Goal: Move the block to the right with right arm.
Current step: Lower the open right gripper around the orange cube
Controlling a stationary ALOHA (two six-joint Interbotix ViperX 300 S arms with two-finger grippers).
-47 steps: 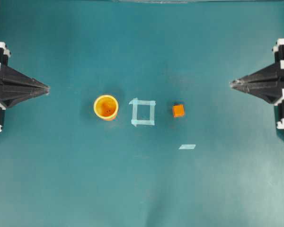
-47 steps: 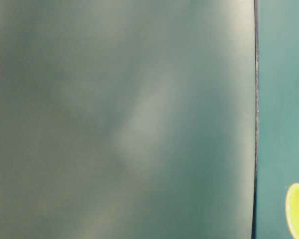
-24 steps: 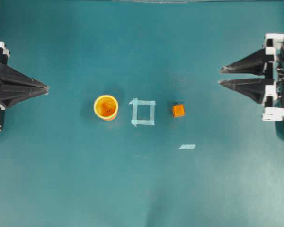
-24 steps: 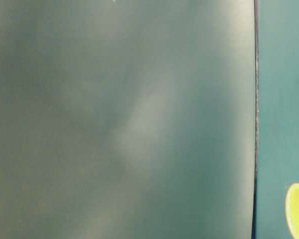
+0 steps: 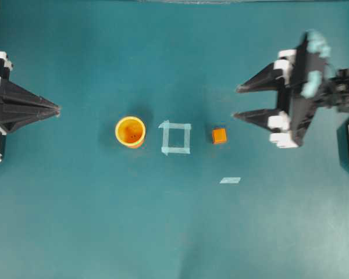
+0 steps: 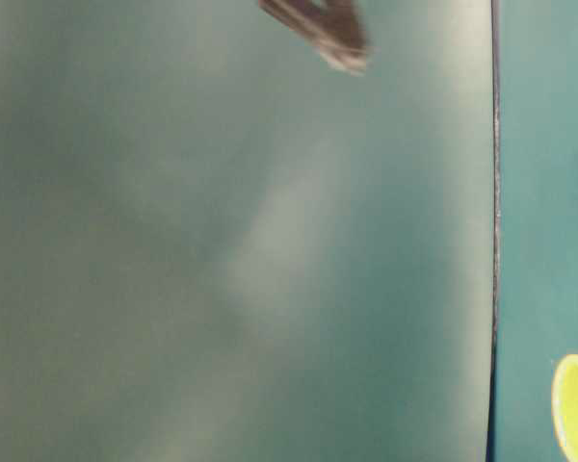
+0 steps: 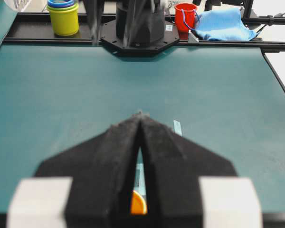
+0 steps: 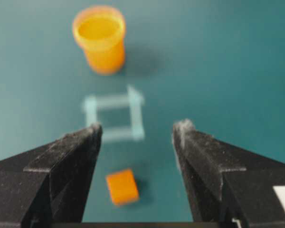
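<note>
Overhead, at the frame's left edge, the left gripper (image 5: 57, 108) has its fingers pressed together, tips well apart from the cup (image 5: 130, 131) standing on the teal tabletop (image 5: 174, 232). Right of the cup lies a tape square (image 5: 175, 138), then the block (image 5: 219, 136) at centre-right, resting untouched, with a tape strip (image 5: 230, 180) below it. At right, the right gripper (image 5: 237, 102) is spread wide, its tips up and right of the block
</note>
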